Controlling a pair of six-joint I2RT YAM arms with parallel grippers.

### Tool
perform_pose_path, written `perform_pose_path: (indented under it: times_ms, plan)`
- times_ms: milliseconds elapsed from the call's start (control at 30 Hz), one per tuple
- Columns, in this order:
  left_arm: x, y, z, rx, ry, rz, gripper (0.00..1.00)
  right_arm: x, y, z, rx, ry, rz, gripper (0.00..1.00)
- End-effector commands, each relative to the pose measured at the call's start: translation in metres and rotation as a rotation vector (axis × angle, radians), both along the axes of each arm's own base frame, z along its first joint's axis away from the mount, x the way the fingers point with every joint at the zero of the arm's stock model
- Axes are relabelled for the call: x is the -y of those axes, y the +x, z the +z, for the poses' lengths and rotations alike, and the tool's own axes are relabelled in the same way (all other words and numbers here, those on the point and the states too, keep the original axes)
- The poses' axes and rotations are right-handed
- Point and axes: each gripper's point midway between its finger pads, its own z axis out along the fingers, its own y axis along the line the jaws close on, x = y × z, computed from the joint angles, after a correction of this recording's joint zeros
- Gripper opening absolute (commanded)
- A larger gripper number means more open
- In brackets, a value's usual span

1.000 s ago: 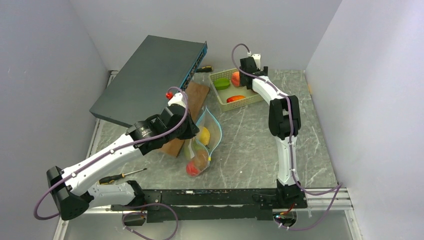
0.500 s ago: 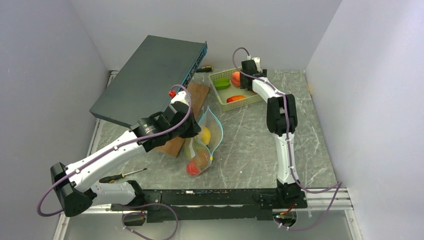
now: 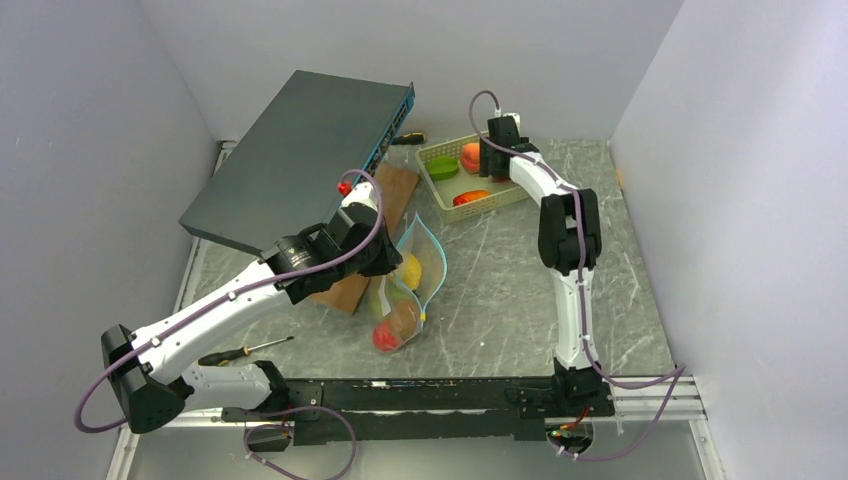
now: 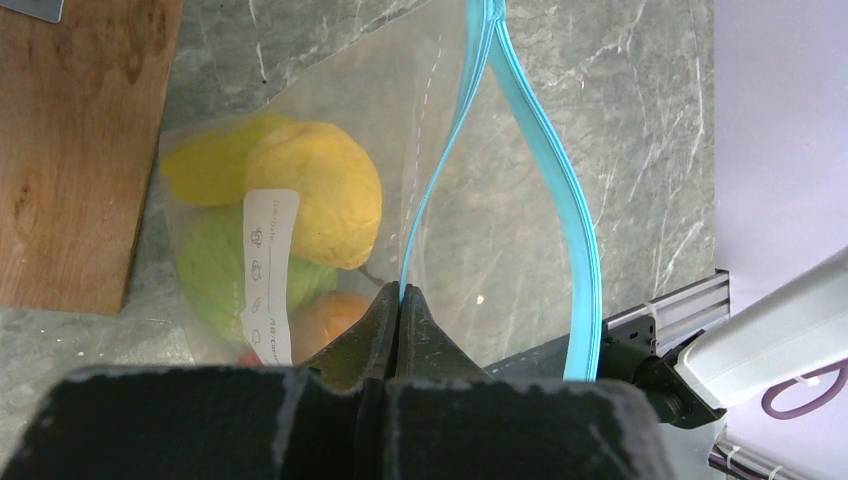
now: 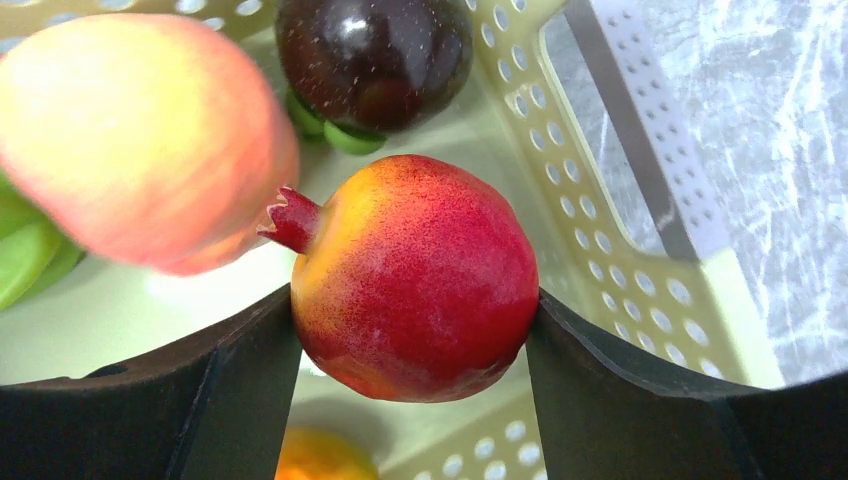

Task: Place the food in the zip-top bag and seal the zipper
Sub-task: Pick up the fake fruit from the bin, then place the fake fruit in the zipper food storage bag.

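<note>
Pomegranate (image 5: 415, 280) gripped by right hand (image 5: 412, 312) beside basket wall (image 5: 640, 250); left hand (image 4: 398, 302) pinches zipper (image 4: 560, 190).

The clear bag (image 3: 410, 275) lies open, teal zipper (image 4: 575, 200) unsealed, with yellow, green and orange food (image 4: 315, 195) inside. A red pomegranate (image 5: 415, 275) sits in the basket (image 5: 610, 260).

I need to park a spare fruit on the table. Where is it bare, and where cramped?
Bare marble lies between the zip-top bag and the right arm, on the near side of the basket, and again right of that arm toward the wall. Crowded: the left side, with dark box, wooden board, left arm and screwdriver.
</note>
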Motion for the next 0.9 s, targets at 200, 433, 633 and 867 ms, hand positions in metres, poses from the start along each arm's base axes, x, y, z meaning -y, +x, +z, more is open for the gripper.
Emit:
perform_pose_path:
  times_ms: [200, 433, 633, 867]
  plan:
    - [-0.002, -0.004, 0.013, 0.028, -0.051, -0.001, 0.0, -0.046, -0.049, 0.151, 0.241, 0.32, 0.147, 0.06]
    - [0.0, -0.004, 0.015, 0.039, -0.062, -0.012, 0.0, -0.103, -0.119, 0.222, 0.415, 0.726, 0.39, 0.0]
    - [-0.003, -0.002, 0.022, 0.058, -0.06, -0.006, 0.0, -0.126, -0.183, 0.269, 0.522, 0.862, 0.493, 0.0]
    - [-0.004, -0.001, 0.022, 0.075, -0.064, 0.001, 0.0, -0.182, -0.263, 0.282, 0.493, 0.856, 0.718, 0.0]
